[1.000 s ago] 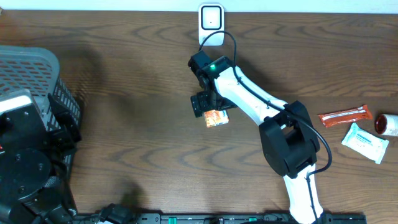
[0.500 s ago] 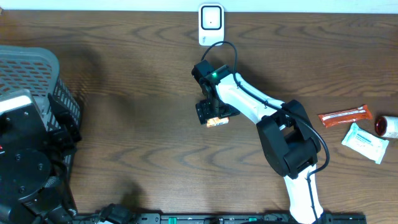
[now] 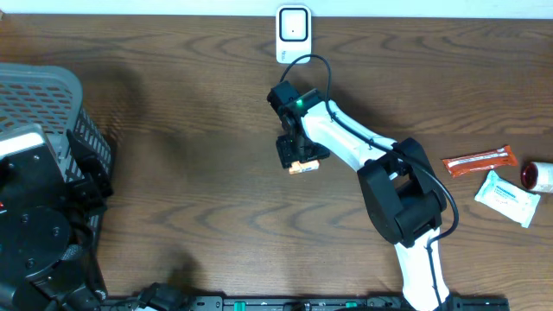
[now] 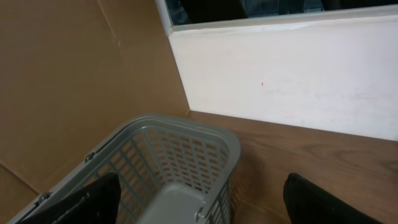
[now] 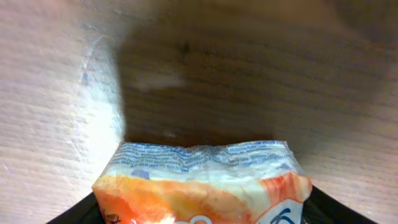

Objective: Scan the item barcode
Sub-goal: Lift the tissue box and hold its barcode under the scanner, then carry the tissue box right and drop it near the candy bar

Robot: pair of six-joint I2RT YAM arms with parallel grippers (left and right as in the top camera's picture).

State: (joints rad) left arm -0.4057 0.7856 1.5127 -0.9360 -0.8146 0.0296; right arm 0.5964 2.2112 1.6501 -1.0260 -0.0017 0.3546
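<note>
Right pincer (image 3: 298, 161) sits jaws-either-side of the orange packet (image 5: 205, 186) on the counter (image 3: 173, 104), can't tell if it's gripping; white scanner (image 3: 293, 33) beyond it, so no scan yet.

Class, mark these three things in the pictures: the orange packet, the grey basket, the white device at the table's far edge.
orange packet (image 5: 202, 183), right wrist view, its front face.
grey basket (image 4: 180, 124), left wrist view, its rim.
white device (image 3: 294, 33), overhead view, its face.
</note>
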